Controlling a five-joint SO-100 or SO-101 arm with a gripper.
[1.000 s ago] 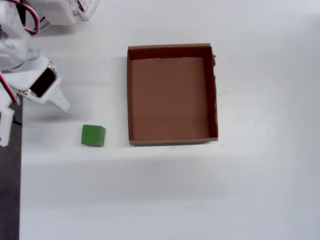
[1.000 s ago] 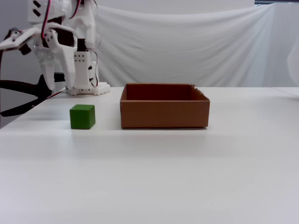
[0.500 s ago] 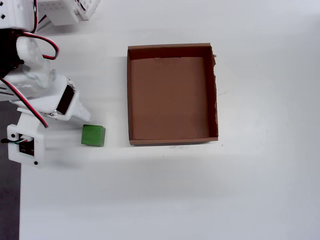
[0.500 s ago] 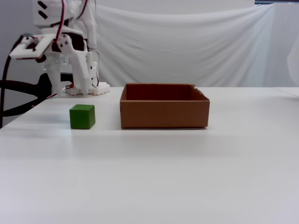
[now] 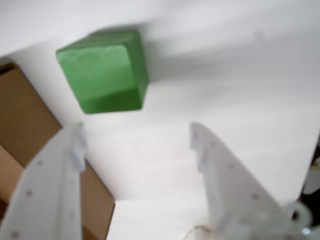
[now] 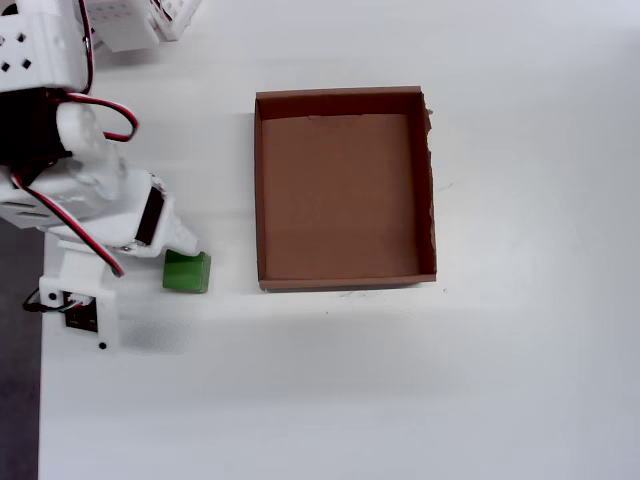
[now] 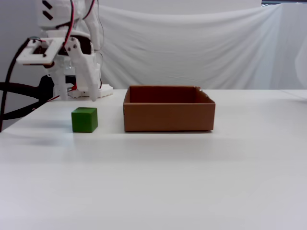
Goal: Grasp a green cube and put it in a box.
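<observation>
Pincer [image 5: 135, 145] hangs with jaws spread wide and empty; the green cube [image 5: 102, 71] sits on the tabletop [image 5: 230, 75] ahead of its tips, off toward the finger nearer the box [image 5: 25, 120], untouched.

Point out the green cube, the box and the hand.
green cube [image 7: 85, 120]: fixed view, middle of its front face.
box [image 7: 169, 116]: fixed view, middle of its front wall.
hand [image 5: 135, 145]: wrist view, midway between the two white fingertips, which stand apart.
</observation>
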